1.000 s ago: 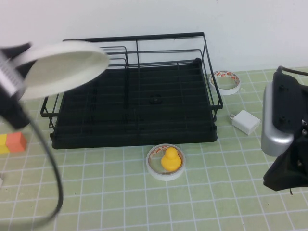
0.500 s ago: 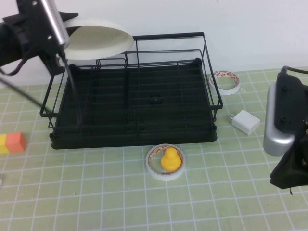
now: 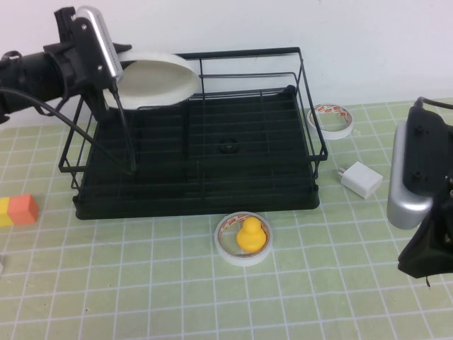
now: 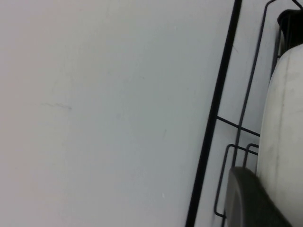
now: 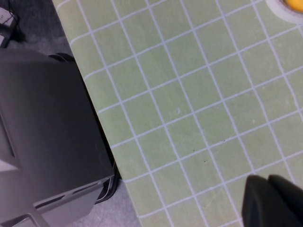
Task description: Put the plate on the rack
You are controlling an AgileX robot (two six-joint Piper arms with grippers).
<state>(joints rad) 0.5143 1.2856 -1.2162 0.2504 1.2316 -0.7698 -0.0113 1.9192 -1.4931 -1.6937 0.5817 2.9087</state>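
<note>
My left gripper (image 3: pixel 122 67) grips the plate (image 3: pixel 157 78) by its rim, and the plate tilts out beyond the fingers over the far-left corner of the rack (image 3: pixel 212 198). My right gripper (image 5: pixel 272 198) is parked well apart, high over the mat (image 5: pixel 189 94), and it is shut on nothing.

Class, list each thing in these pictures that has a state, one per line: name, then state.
plate: held tilted above the rack's far left corner, not yet slotted.
rack: upright on the table, holds nothing.
left tool: shut on the plate's rim.
right tool: parked high at the table's right.
duck: upright inside a tape ring.
</note>
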